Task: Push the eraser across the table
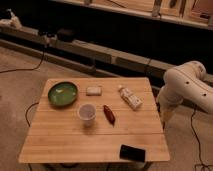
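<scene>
The eraser [132, 152] is a flat black block lying near the front right corner of the bamboo table [65, 142]. My white arm [187, 85] curves in from the right. Its lower end, the gripper [163, 116], hangs beside the table's right edge, well above the tabletop. It is behind and to the right of the eraser, well apart from it, and touches nothing on the table.
On the table stand a green bowl [62, 94] at back left, a small whitish pad [93, 90], a clear cup [87, 113], a dark red oblong object [109, 114] and a lying white bottle [130, 97]. Cables lie on the floor; a dark bench runs behind.
</scene>
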`<control>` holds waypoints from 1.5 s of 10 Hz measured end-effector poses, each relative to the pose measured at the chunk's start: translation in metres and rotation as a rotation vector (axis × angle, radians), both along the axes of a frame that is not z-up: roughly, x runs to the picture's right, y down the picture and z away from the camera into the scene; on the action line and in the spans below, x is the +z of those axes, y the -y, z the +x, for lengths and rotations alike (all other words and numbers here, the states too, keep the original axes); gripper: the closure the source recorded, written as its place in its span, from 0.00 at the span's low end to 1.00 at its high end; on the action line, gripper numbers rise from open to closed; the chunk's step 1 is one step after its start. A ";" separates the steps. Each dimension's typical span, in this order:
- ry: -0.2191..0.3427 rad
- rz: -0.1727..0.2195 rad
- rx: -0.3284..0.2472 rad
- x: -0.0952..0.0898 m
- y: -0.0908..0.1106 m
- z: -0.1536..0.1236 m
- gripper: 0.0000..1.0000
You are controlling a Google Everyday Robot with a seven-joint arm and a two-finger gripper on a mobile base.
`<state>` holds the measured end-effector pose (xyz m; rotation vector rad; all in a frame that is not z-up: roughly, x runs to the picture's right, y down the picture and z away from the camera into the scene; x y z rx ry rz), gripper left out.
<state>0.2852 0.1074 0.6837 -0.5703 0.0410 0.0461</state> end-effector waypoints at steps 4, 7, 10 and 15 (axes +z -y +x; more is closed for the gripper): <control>0.004 -0.001 0.002 0.000 -0.001 -0.001 0.35; 0.059 -0.099 0.052 -0.012 -0.042 -0.018 0.35; 0.116 -0.181 0.105 -0.029 -0.082 -0.034 0.37; 0.005 -0.265 0.089 -0.035 -0.138 -0.015 0.83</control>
